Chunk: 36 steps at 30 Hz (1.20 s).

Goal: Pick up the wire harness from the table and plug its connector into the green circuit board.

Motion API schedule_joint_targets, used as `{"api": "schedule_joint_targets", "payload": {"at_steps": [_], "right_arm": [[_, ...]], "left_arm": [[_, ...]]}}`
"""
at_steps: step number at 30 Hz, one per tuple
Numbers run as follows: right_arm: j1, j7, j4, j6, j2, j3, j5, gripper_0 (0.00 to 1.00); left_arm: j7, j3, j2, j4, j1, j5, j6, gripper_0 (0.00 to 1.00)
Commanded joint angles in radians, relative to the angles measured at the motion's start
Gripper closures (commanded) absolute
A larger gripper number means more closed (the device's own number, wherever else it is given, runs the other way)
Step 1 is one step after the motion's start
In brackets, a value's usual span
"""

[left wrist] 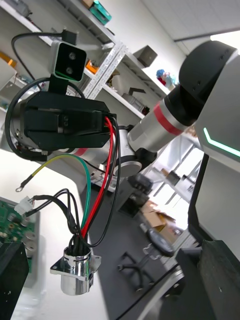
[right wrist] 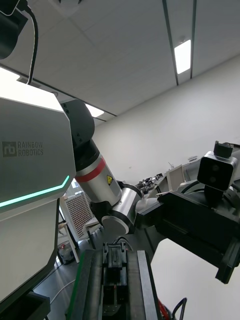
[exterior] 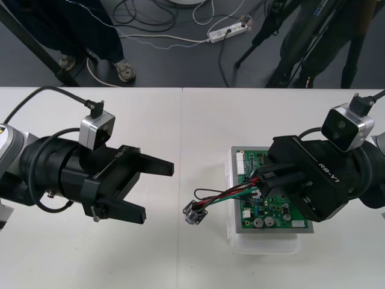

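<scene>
The left gripper [exterior: 159, 192] hovers, jaws apart, over the surface [exterior: 180, 120]. Then the harness [exterior: 237, 191]: its socket [exterior: 195, 212] hangs just left of the board [exterior: 274, 215], its wires [exterior: 219, 196] run into the right gripper [exterior: 260, 182], jaws clamped on them above the board. Plug hidden, so line it up squarely and press straight down, gently.

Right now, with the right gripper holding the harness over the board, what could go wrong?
The socket hangs from the wire harness beside the green circuit board; its weight might twist the wires in the right gripper.
The plug is hidden under that gripper, so it may meet the board misaligned.
The open left gripper stands near the socket and could snag it.
</scene>
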Motion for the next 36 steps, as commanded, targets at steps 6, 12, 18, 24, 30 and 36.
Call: {"api": "schedule_joint_targets", "payload": {"at_steps": [6,12,18,24,30,36], "right_arm": [[0.012,0.031,-0.057,0.071,0.006,-0.032,0.033,1.00],[0.058,0.029,-0.145,0.201,0.006,-0.040,0.096,1.00],[0.105,0.023,-0.238,0.334,0.006,-0.073,0.177,1.00],[0.151,0.016,-0.341,0.433,0.006,-0.122,0.265,1.00],[0.176,0.016,-0.379,0.453,0.006,-0.142,0.283,1.00],[0.176,0.022,-0.407,0.457,0.018,-0.144,0.303,1.00]], "left_arm": [[-0.099,0.011,0.037,-0.039,-0.106,0.016,0.067,0.00],[-0.190,-0.043,0.042,-0.039,-0.129,0.022,0.151,0.00],[-0.263,-0.123,0.082,-0.077,-0.131,0.031,0.286,0.00],[-0.286,-0.153,0.125,-0.128,-0.128,0.033,0.384,0.00],[-0.308,-0.153,0.154,-0.153,-0.124,0.040,0.423,0.00],[-0.328,-0.153,0.183,-0.194,-0.123,0.051,0.476,0.00]]}}
